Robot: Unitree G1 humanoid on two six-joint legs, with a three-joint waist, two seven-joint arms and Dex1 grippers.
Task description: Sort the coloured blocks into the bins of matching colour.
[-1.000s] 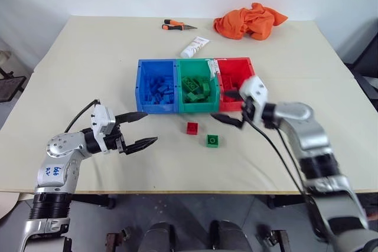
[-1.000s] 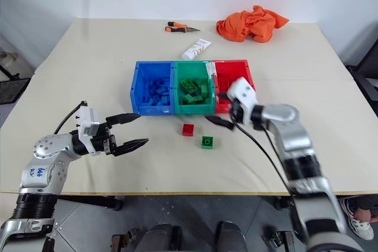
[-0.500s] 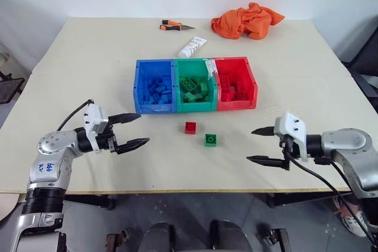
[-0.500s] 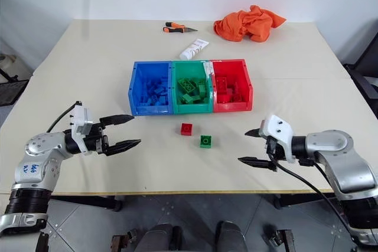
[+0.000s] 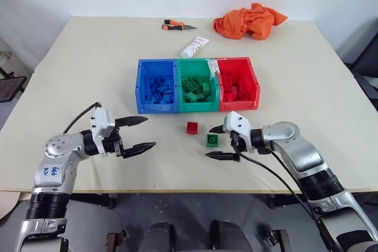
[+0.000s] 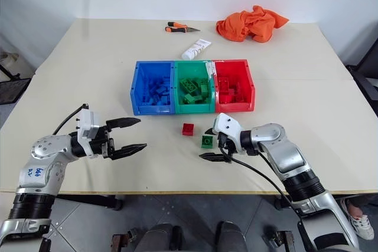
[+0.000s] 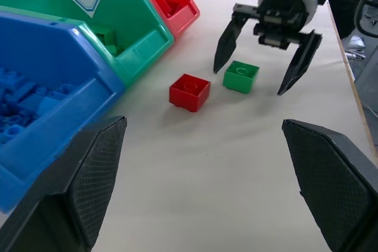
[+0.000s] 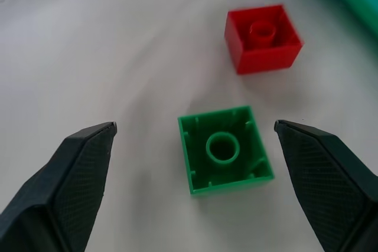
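Observation:
A green block [image 5: 212, 140] and a red block [image 5: 192, 127] lie on the table in front of the bins, the red one nearer the green bin [image 5: 196, 108]. The blue bin [image 5: 139, 87], green bin and red bin [image 5: 239, 105] stand joined in a row, each holding several blocks of its own colour. My right gripper [image 5: 209, 143] is low over the table and open. Its fingers stand on either side of the green block [image 8: 224, 149], with a gap on both sides. My left gripper [image 5: 150, 131] hovers open and holding nothing, left of the blocks and near the blue bin's front corner.
An orange cloth [image 5: 250, 20], a white tube [image 5: 194, 46] and orange-handled pliers [image 5: 177, 25] lie behind the bins. The table's front edge runs just below both grippers.
My right gripper left the red bin's front, swung out to the right, then came back in and down around the green block. The left gripper has stayed put.

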